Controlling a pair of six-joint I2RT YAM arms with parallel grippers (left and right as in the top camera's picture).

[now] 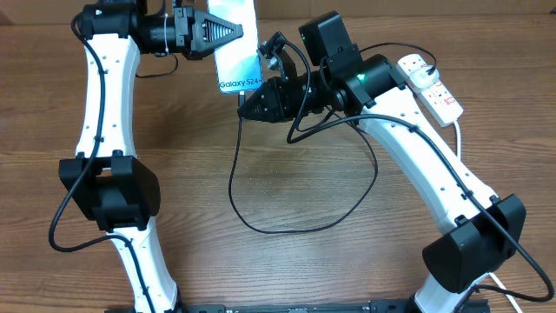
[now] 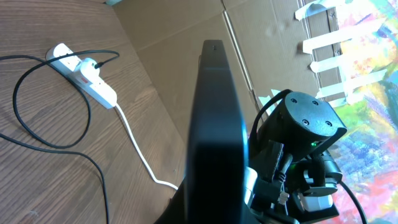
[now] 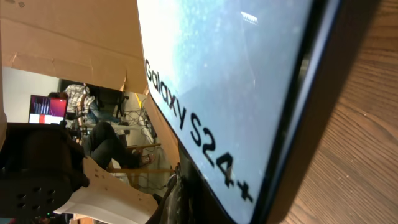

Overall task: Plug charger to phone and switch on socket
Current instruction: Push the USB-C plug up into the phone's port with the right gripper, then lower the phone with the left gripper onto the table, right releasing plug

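The phone [image 1: 236, 65] shows its light blue screen with "Galaxy S24" text and is held off the table at the back. My left gripper [image 1: 233, 35] is shut on its upper part. In the left wrist view the phone [image 2: 214, 124] appears edge-on and dark. My right gripper [image 1: 244, 108] is shut on the end of the charger [image 1: 233, 169], right at the phone's lower edge. The connector tip is hidden. The phone's screen [image 3: 236, 81] fills the middle of the right wrist view. The charger's black plug [image 2: 89, 65] sits in the white socket [image 1: 432, 84].
The black cable lies in a wide loop [image 1: 287, 228] on the wooden table between the two arms. The socket's thick white cord [image 2: 134, 140] runs off it across the table. Cardboard walls [image 2: 186, 31] stand behind the table.
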